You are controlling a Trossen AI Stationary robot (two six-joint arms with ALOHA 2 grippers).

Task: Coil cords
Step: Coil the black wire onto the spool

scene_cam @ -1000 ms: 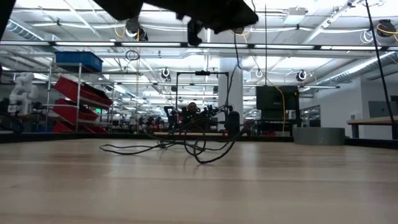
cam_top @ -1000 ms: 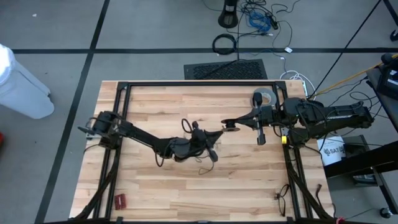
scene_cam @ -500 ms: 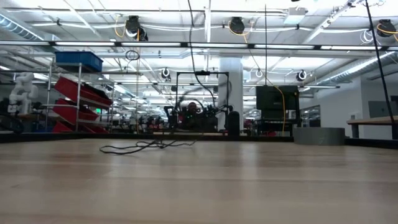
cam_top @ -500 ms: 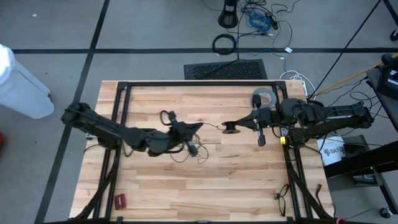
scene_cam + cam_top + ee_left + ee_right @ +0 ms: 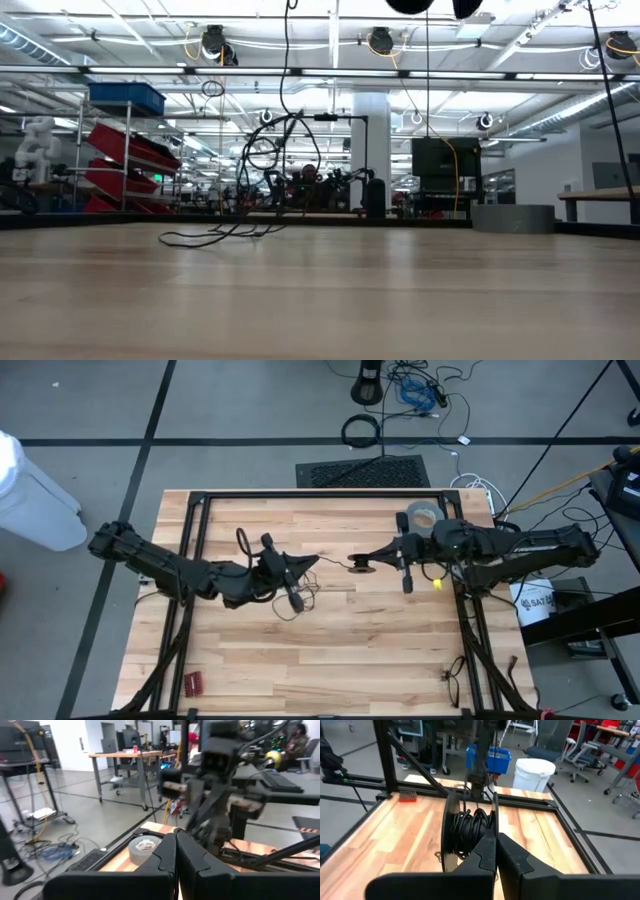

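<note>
The thin black wire (image 5: 335, 565) runs between my two grippers above the table's middle. Its slack loops hang around my left arm (image 5: 245, 542) and show hanging in the low view (image 5: 280, 160). Its tail lies on the table (image 5: 215, 236). My left gripper (image 5: 312, 563) is shut at the wire's left end. My right gripper (image 5: 372, 560) is shut on a small black spool (image 5: 359, 567) wound with black wire, which also shows in the right wrist view (image 5: 467, 832). I see no bluish-green spot. My left gripper is shut on the wire, which leaves its fingertips (image 5: 318, 564) toward the spool. The fingers lie about level, pointing toward the table's right. The wire is too thin to show between the fingers (image 5: 167, 850) in the wrist view. My right gripper pinches the rim of one spool flange (image 5: 492, 822) between its two fingers. The fingers come level from the table's right. The spool is lifted clear of the table, its flanges upright.
A grey tape roll (image 5: 425, 517) lies at the far right, behind my right arm, and shows in the left wrist view (image 5: 145, 847). Black frame rails (image 5: 300, 494) border the table. A small red object (image 5: 192, 682) lies at the near left and a small black loop (image 5: 452, 678) at the near right.
My left gripper has drawn back toward the table's left and a little toward the far edge. The wire's loops have come up off the table and now hang. My right gripper has moved a little toward the table's left with the spool.
</note>
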